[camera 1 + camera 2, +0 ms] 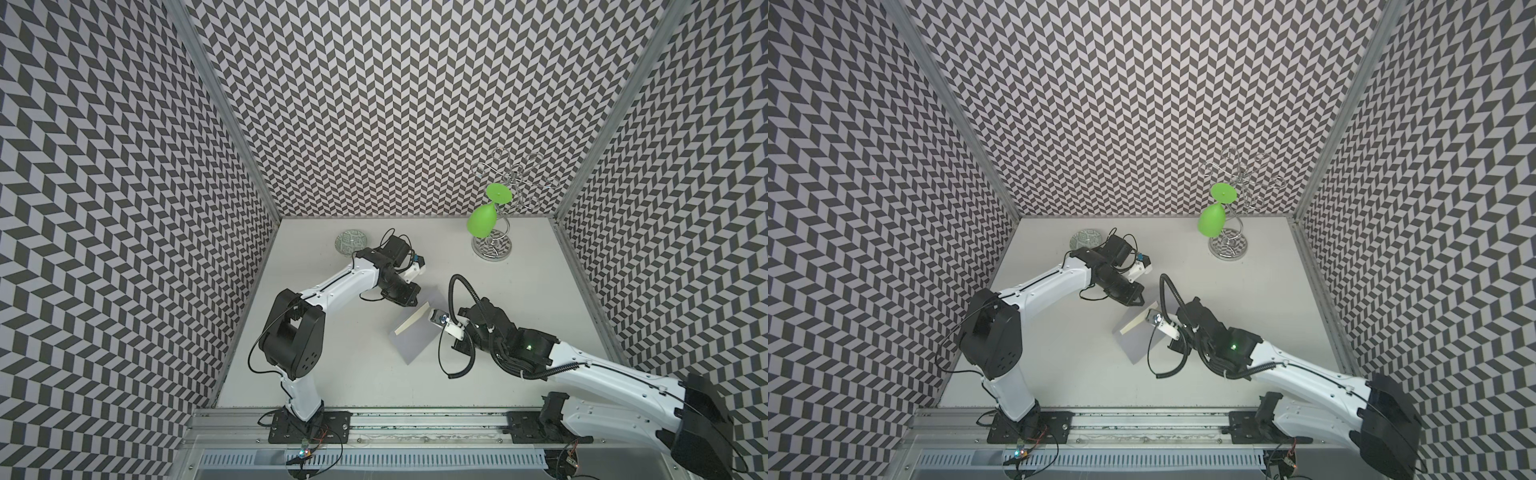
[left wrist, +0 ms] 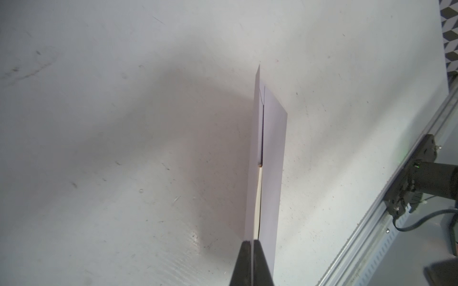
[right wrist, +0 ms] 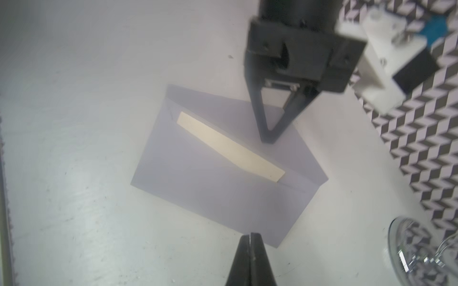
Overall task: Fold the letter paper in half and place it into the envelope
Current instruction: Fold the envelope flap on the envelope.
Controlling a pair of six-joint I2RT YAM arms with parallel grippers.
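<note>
Left gripper (image 3: 269,138) points steeply down, fingers pinched shut on the flap of the envelope (image 3: 210,193) (tips meeting in a V). Right gripper (image 3: 250,236), opposite it, is closed and empty, and both arms are bent at the elbow.

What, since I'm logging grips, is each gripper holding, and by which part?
The left gripper pinches the envelope by its flap; the right gripper is shut, empty.

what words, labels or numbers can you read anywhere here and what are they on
None: no readable text shows in any view.
envelope: plain grey face, nothing printed on the side that shows.
letter paper: the cream strip sticking out is blank.
small dish: a pattern only, too small to tell any letters.
</note>
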